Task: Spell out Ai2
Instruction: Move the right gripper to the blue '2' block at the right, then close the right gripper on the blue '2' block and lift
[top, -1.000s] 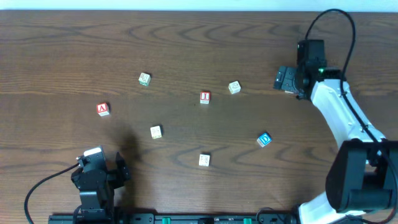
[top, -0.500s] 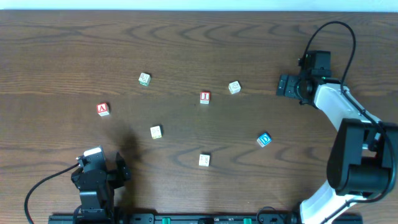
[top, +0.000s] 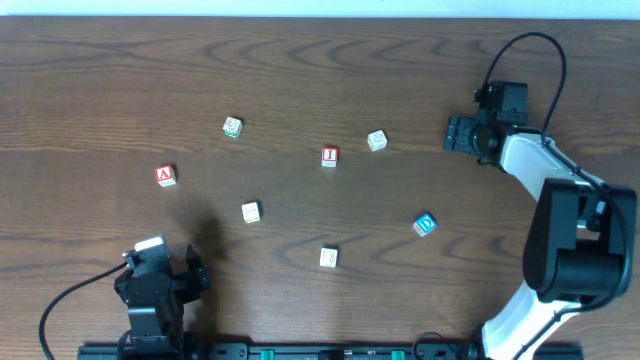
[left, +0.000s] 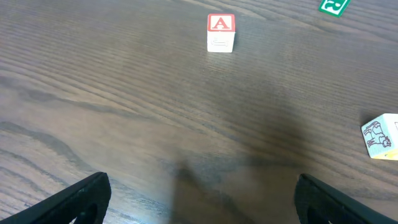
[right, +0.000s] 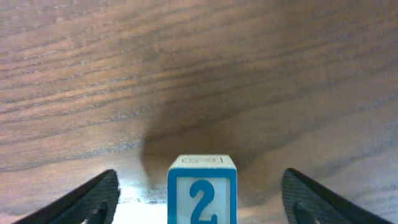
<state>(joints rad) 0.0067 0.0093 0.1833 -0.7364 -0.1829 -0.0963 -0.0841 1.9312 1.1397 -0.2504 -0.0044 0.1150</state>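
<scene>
Right gripper (right: 199, 180) straddled the "2" block (right: 202, 193), jaws apart; left gripper (left: 202, 190) gaped, "A" block (left: 221, 32) at twelve o'clock.

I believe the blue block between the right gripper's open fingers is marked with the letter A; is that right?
Not quite. The blue block between the open fingers of the right gripper is marked with the number 2, not the letter A; the right wrist view shows it plainly.

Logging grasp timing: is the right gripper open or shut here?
Open. In the right wrist view the right gripper has fingers wide apart, with bare table either side of the 2 block between them.
</scene>
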